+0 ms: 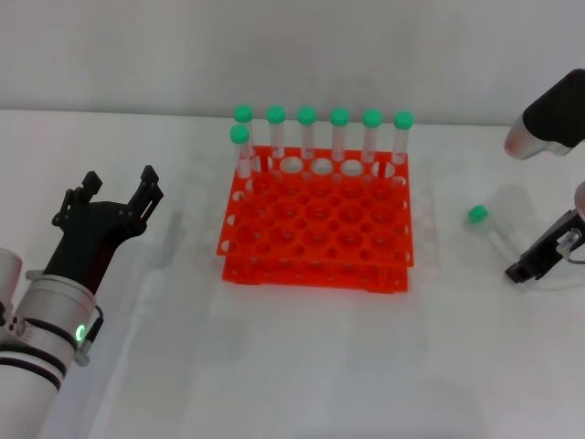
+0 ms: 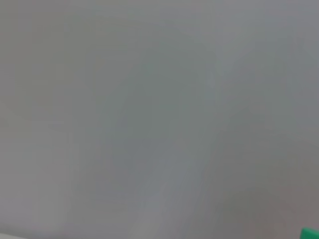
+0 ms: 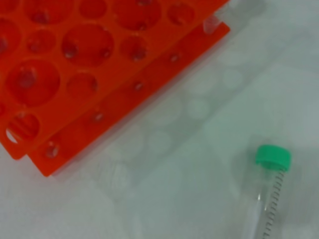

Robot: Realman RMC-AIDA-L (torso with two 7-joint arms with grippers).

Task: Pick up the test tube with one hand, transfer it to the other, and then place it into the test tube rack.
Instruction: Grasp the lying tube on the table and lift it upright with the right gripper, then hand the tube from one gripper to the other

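The test tube (image 1: 492,233), clear with a green cap, lies on the white table to the right of the orange rack (image 1: 315,229). It also shows in the right wrist view (image 3: 266,199), lying beside a corner of the rack (image 3: 75,74). My right gripper (image 1: 530,263), all black, is low over the table just right of the tube's closed end. My left gripper (image 1: 119,190), with a silver wrist and a green light, is open and empty to the left of the rack.
Several green-capped tubes (image 1: 306,137) stand upright along the rack's back row, and one more stands at the back left. The right arm's elbow (image 1: 548,119) hangs at the upper right. A green scrap (image 2: 311,233) shows in the left wrist view.
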